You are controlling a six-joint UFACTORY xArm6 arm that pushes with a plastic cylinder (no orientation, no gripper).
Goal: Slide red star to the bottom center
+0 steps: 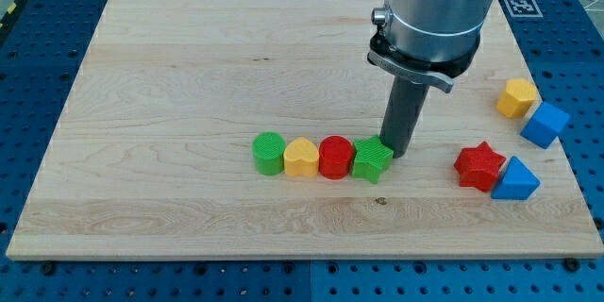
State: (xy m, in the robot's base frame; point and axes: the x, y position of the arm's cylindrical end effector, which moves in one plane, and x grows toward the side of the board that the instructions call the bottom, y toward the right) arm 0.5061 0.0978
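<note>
A: End effector is a bare rod, no jaws to open or close. My tip (400, 156) sits at the upper right edge of the green star (373, 160), probably touching; shadow hides the contact.

B: Red star (479, 166)?

A: Well to the view's right, against the blue triangular block (515, 180). Untouched; approach step is not yet begun.

B: Next move?

A: Tip must go round to the star's right side, between it and the blue block, then push left and downward.

B: Arm pose?

A: Rod vertical, wrist housing directly above, entering from the view's top.
</note>
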